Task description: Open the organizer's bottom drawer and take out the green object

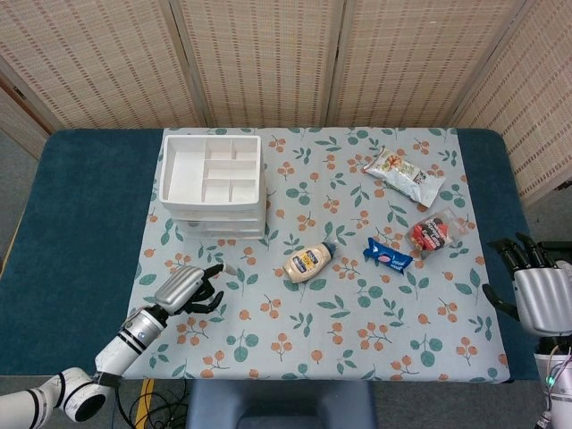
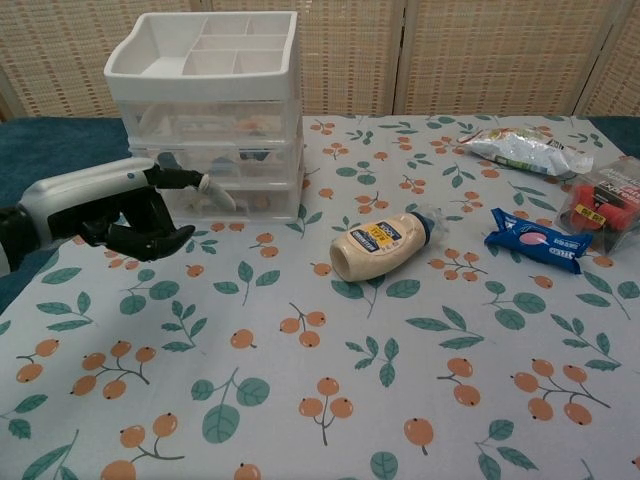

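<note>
Left hand [image 2: 125,210]: nearest, above the floral tablecloth [image 1: 322,357] at 7 o'clock, fingers loosely spread and holding nothing, one fingertip pointing toward the organizer.
Right hand [image 1: 536,290]: at 4 o'clock beside the table's edge, fingers apart and empty.
Mayonnaise bottle [image 2: 380,245]: lying on its side near the centre.
Blue snack packet [image 2: 535,241]: at 3 o'clock, just beside a red-labelled clear box [image 2: 605,205].
Organizer [image 2: 212,110]: white, at 10 o'clock, all drawers closed, open tray on top.
Green object: cannot be made out through the cloudy bottom drawer [image 2: 245,197].
Snack bag [image 1: 404,174]: farthest, at 1 o'clock.
</note>
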`<state>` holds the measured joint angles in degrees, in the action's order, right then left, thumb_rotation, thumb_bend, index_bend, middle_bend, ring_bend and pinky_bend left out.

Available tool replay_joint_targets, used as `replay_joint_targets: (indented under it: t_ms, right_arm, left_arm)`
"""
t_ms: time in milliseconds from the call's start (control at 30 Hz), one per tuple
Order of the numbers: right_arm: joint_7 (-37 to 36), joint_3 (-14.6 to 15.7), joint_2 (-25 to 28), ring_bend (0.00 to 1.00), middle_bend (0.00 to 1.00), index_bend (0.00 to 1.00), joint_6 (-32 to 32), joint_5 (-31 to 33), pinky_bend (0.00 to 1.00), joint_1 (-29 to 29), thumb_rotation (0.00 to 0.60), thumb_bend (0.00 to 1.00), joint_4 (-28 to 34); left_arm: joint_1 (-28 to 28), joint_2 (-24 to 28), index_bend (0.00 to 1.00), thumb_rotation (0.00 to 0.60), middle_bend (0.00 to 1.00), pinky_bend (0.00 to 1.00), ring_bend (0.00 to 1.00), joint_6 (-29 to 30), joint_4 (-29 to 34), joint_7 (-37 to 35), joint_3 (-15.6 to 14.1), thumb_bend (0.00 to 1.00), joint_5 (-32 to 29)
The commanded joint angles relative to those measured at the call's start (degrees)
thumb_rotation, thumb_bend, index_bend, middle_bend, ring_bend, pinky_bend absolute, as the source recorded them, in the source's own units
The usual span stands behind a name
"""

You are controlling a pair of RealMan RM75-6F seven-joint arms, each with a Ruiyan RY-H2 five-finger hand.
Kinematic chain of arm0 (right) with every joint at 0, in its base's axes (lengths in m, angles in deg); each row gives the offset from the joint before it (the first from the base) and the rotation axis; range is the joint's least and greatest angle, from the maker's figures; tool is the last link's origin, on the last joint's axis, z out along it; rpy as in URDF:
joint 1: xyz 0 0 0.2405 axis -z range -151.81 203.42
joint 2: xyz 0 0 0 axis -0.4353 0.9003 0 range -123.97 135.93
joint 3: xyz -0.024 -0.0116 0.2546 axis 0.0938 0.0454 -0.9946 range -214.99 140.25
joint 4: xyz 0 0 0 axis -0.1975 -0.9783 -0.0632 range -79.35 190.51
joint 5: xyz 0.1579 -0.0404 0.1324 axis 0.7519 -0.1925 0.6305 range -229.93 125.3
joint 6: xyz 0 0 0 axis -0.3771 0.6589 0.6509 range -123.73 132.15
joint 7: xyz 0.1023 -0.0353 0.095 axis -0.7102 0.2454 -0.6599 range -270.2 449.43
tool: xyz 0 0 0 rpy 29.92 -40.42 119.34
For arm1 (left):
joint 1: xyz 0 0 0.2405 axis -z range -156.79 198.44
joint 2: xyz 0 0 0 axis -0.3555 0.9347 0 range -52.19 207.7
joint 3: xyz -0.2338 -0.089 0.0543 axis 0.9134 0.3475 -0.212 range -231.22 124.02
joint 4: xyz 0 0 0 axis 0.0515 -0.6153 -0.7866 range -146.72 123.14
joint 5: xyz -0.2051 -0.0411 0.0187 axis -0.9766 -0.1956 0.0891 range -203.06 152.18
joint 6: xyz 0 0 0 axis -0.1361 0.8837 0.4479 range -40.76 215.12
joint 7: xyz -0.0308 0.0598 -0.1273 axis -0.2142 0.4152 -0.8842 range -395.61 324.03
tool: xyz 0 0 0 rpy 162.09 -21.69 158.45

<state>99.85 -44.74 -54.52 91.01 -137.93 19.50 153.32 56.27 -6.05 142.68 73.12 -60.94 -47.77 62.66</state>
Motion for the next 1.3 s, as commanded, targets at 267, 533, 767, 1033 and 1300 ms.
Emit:
replay_joint_targets:
  t_ms: [267, 533, 767, 1033, 1300]
  right_arm:
    - [-0.18, 0.25, 0.35, 0.16, 0.24, 0.2, 0.8, 0.01, 0.25, 0.55, 0.6, 0.26, 0.25]
    - [-0.19, 0.25, 0.38, 0.16, 0.24, 0.2, 0.84, 0.05, 0.25, 0.53, 0.6, 0.26, 0.4]
    - [0.1, 0.09, 0.54, 0.16, 0.24, 0.2, 0.72, -0.24, 0.25, 0.16, 0.6, 0.26, 0.78]
    - [0.17, -0.05, 0.94, 0.16, 0.24, 0.2, 1.41, -0.13, 0.25, 0.46, 0.6, 0.27, 1.12]
    - [-0.22, -0.04, 1.36, 0.16, 0.24, 0.2, 1.97, 0.24, 0.25, 0.98, 0.6, 0.27, 1.15]
  left_arm:
    - [1.14, -3.37, 0.13, 0.6, 1.0, 1.0, 1.0, -4.25, -3.34, -5.41, 1.74, 0.53, -8.28]
    - [0.03, -7.0, 0.13, 0.6, 1.0, 1.0, 1.0, -4.46, -5.74, -6.39, 3.44, 0.53, -14.39]
    - [0.54, -10.8, 0.13, 0.6, 1.0, 1.0, 1.0, -4.52, -7.7, -6.89, 5.8, 0.53, -17.26]
    - [1.35, -15.08, 0.13, 0.6, 1.0, 1.0, 1.0, -5.15, -10.88, -9.14, 8.47, 0.53, -19.69]
    - [1.65, -19.02, 0.13, 0.6, 1.0, 1.0, 1.0, -4.38, -14.91, -8.3, 10.81, 0.53, -22.38]
